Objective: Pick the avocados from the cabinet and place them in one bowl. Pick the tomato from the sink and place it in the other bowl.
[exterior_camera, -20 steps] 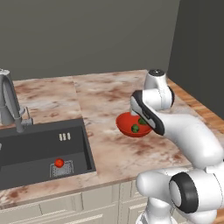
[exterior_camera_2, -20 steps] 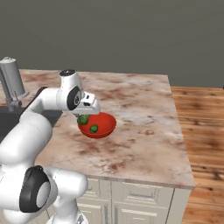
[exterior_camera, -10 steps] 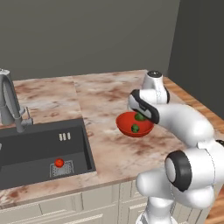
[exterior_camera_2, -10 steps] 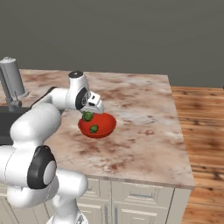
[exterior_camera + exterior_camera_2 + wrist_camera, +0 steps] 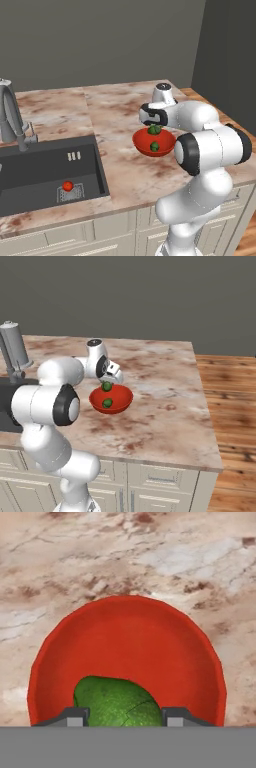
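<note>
The gripper [image 5: 122,716] is clamped on one avocado [image 5: 119,703], holding it just above the red bowl [image 5: 130,637] on the marble counter [image 5: 115,115]. A second avocado [image 5: 155,146] lies inside that bowl. Well apart, the tomato [image 5: 67,186] rests in the sink [image 5: 45,165] beside the drain.

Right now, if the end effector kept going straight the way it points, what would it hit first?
Probably the red bowl directly below. The end effector, shut on an avocado, points down into it; a second avocado lies inside and might be met first, depth unclear.
</note>
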Motion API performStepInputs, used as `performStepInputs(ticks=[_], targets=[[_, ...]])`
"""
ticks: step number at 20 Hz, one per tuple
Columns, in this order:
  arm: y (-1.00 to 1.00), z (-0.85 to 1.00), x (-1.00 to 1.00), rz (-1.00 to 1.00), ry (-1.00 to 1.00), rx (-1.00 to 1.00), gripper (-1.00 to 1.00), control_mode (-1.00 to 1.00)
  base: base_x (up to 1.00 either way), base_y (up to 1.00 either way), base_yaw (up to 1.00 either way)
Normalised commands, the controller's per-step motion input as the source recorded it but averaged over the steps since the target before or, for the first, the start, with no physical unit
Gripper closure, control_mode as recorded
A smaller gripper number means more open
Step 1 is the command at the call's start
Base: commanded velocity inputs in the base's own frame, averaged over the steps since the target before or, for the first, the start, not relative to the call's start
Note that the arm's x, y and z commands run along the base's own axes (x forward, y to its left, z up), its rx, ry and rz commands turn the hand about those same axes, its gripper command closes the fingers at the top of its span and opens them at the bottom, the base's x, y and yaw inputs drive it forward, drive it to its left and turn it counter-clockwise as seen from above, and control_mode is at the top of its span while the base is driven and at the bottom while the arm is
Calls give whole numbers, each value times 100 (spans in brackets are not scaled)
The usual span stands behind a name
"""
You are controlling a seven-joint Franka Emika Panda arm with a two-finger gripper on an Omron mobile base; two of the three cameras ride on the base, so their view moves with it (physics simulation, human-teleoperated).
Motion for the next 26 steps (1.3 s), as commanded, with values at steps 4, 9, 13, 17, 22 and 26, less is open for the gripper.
performStepInputs(ticks=[4,9,13,17,22,26], targets=[[-12,-16,-18,0,1,3,100,-100,0,0,0],[-20,-30,-15,0,0,4,100,-100,0,0,0],[-9,-61,0,0,0,1,100,-100,0,0,0],[0,-24,1,0,0,0,100,-100,0,0,0],[0,-3,0,0,0,0,100,-100,0,0,0],[0,0,0,0,0,0,100,-100,0,0,0]])
